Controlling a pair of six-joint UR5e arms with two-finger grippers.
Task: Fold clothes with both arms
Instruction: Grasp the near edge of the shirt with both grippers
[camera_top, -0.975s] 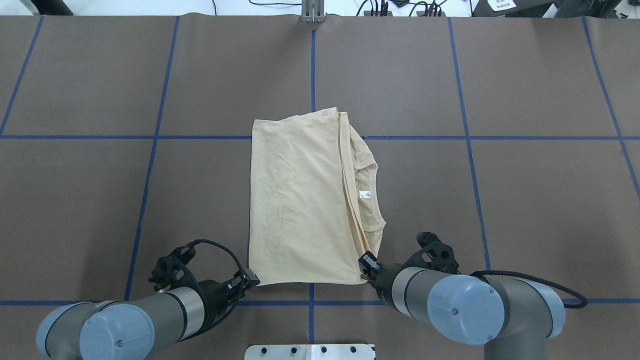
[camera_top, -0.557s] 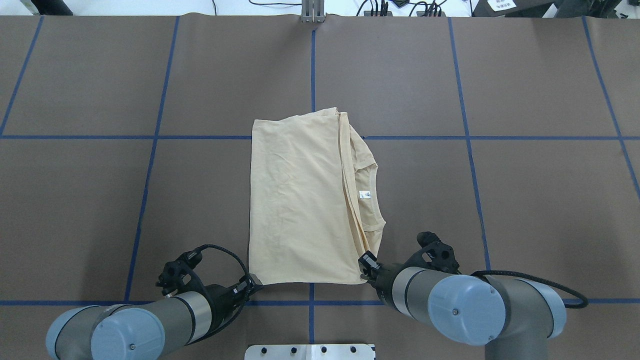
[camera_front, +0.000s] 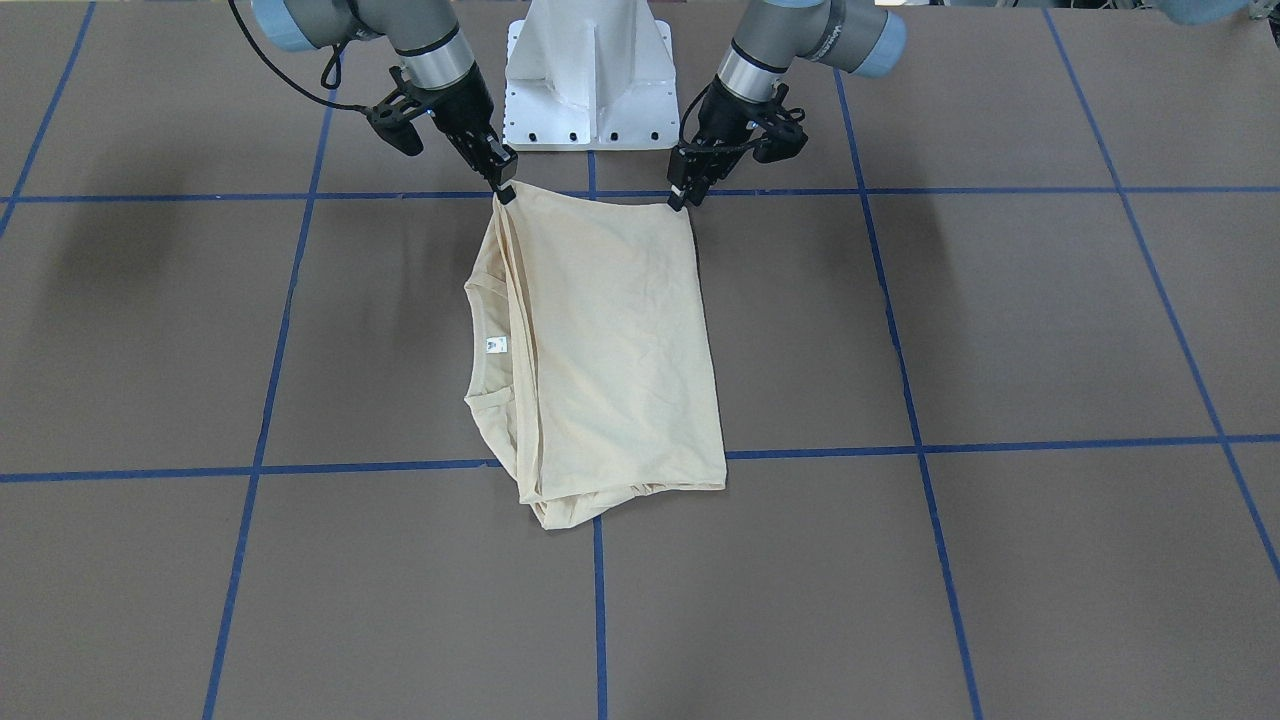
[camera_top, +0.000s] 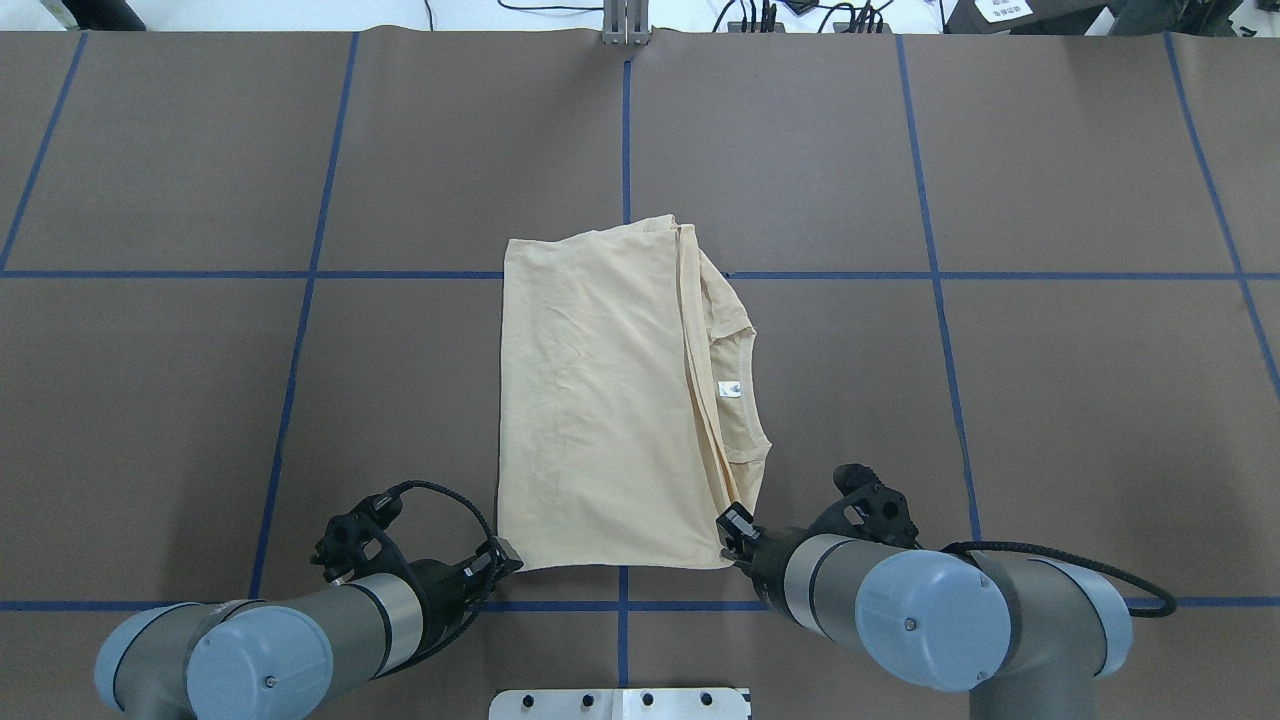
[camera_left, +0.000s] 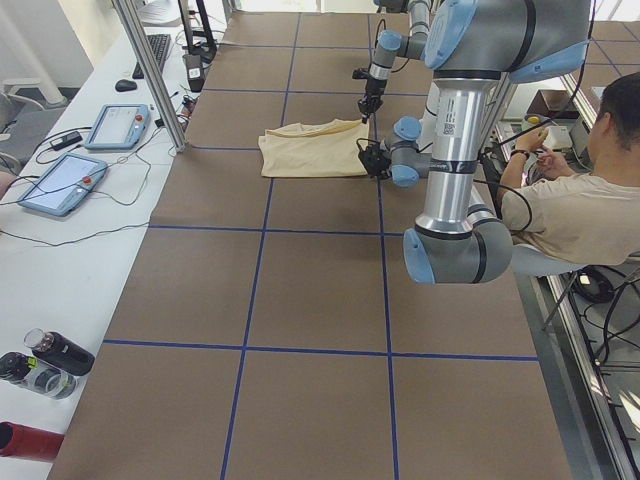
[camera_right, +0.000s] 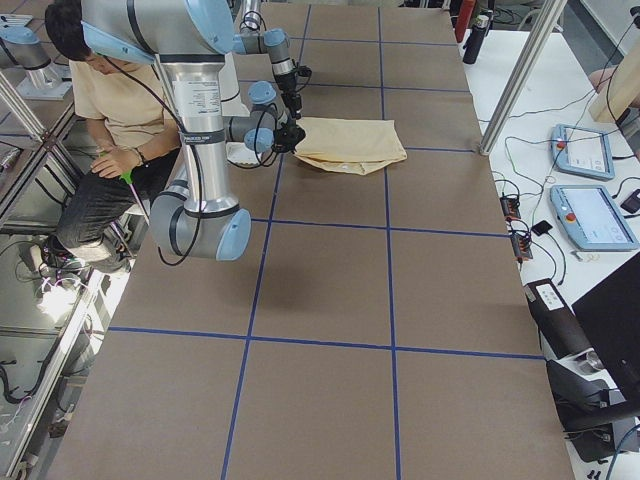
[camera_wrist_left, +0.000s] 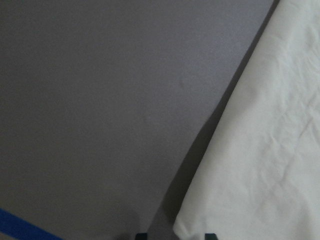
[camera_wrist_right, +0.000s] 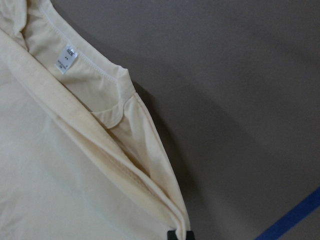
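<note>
Shirt (camera_top: 600, 400) of cream knit folded lengthwise, flat on mid surface (camera_top: 300, 400), collar (camera_top: 748, 420) and label (camera_top: 731, 389) showing along its right edge. Right end effector (camera_top: 726, 542) clamped on the near right corner; left end effector (camera_top: 508, 556) with jaws apart astride the near left corner, gripping nothing yet. Risk of a skewed, dragged fold if lifted by one corner only; risk too of thin layers slipping from so shallow a pinch.
</note>
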